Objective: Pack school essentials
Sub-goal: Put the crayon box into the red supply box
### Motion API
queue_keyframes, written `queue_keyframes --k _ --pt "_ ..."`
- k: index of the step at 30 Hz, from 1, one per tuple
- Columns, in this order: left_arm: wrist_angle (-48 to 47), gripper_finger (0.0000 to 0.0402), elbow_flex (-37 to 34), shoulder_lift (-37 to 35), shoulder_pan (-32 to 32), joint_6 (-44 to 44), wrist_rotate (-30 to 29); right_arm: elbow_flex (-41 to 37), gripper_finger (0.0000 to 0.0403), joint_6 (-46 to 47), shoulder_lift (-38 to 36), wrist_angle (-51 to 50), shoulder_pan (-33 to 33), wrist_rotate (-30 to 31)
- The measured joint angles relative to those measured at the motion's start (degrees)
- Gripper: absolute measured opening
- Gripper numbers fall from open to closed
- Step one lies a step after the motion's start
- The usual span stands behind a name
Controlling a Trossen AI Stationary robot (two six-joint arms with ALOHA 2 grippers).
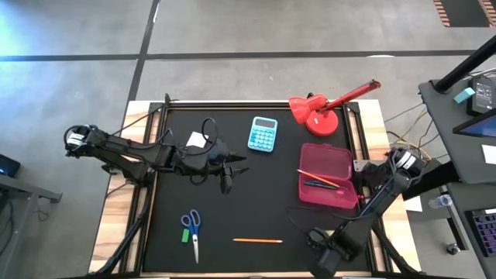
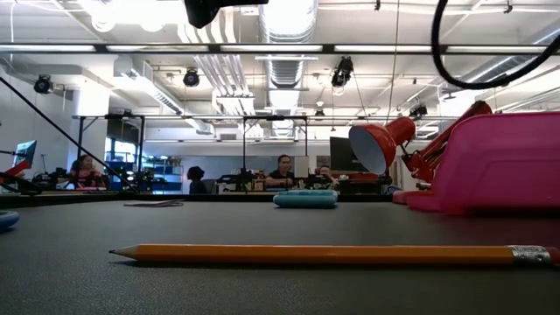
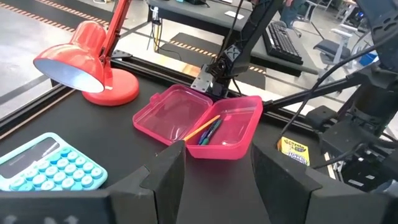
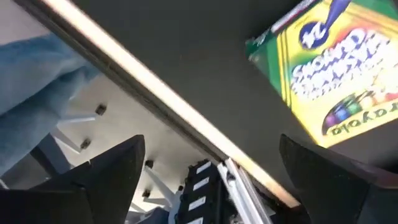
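Two pens are lying in the open pink plastic case at about 3 o'clock on the black mat. Your right gripper is hanging wide open by the yellow-green crayon box at 5 o'clock. You are probably reaching for it next, so line up and close. Your left gripper is waiting spread open near 10 o'clock. One long orange pencil is lying at 6 o'clock.

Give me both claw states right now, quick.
Left claw: open, empty, above the mat near the calculator.
Right claw: open, empty, at the near right table edge beside the crayon box.
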Motion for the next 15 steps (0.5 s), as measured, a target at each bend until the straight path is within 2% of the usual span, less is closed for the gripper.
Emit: queue_keyframes --k 5,10,15 --pt "0.02 0.0167 -0.02 0.00 0.04 0.02 0.00 -0.13 0.0363 -0.70 0.46 -4.25 1.07 1.39" --pt "0.04 0.0167 -0.02 0.00 0.09 0.02 0.00 -0.17 0.0364 -11.02 0.44 -9.28 1.40 9.83" --pt "0.04 0.0167 -0.02 0.00 0.09 0.02 0.00 -0.17 0.0364 -19.56 0.44 -9.38 1.36 10.79"
